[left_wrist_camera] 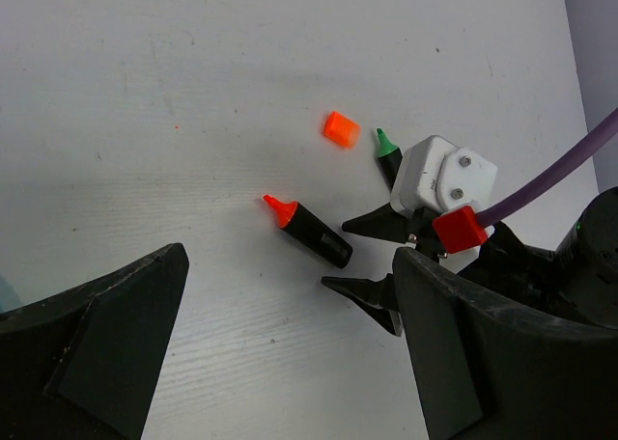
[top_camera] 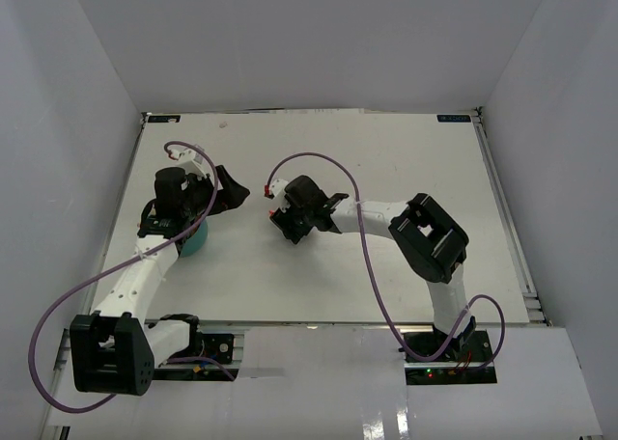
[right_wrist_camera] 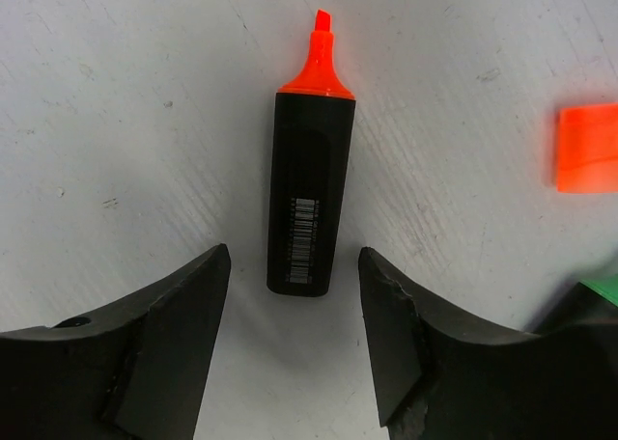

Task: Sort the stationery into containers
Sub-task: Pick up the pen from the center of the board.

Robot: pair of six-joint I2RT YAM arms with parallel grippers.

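White counter [top_camera: 319, 160] carrying two arms. Right arm [top_camera: 430, 237] reaches toward the centre. The right jaws are partly open and straddle the rear end of the orange-tipped marker [right_wrist_camera: 309, 199], with a gap on either side and nothing gripped. Left arm [top_camera: 145, 276] bends over the teal tub [top_camera: 196, 242], which sits at the counter's left, largely hidden. The left jaws are spread wide and empty. The orange-tipped marker lies flat and uncapped, tip pointing away from the right jaws. Green-tipped marker [left_wrist_camera: 387, 151] lies nearby, partly behind the right wrist. Loose orange cap [left_wrist_camera: 341, 128] rests near both markers, touching neither.
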